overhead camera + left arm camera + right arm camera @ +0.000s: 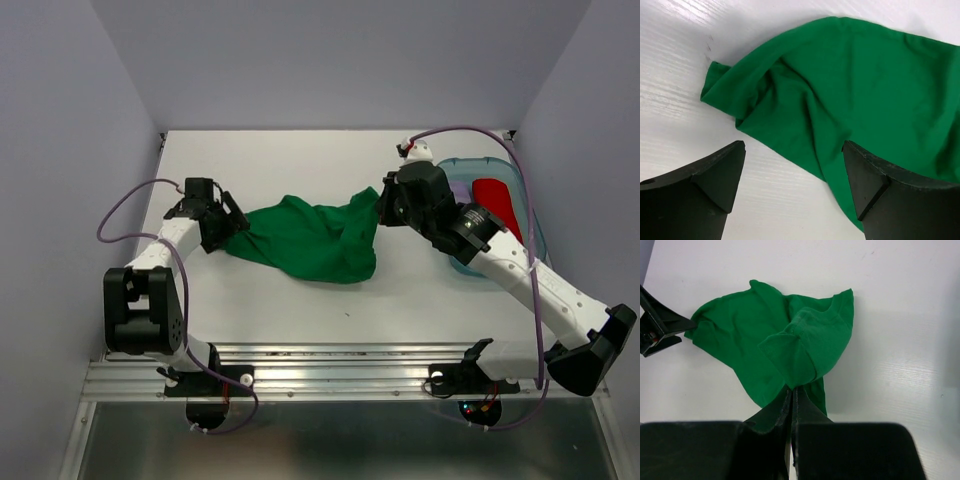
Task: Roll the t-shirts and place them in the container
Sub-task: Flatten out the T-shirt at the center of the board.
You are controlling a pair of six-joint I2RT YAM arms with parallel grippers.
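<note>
My right claw (792, 391) is clamped shut on a pinch of the green t-shirt (805, 345). A peak of cloth is drawn up to its tips, and the rest lies bunched ahead of it and off to its left on the table (900, 315). My left claw (793, 147) stands wide open over the shirt's opposite end, with cloth under and between the fingers but nothing gripped.

The shirt is a crumpled heap, so I judge it needs spreading flat before any rolling. I'd take a hem or sleeve edge with the left claw, draw the two claws gently apart and keep the cloth low.

The left arm is folded at the elbow, its wrist tipped down. The right arm reaches long from its base, wrist bent over the shirt. Behind the right claw, a bin (470, 162) holds a red t-shirt (495, 205) and a lilac t-shirt (458, 190).
</note>
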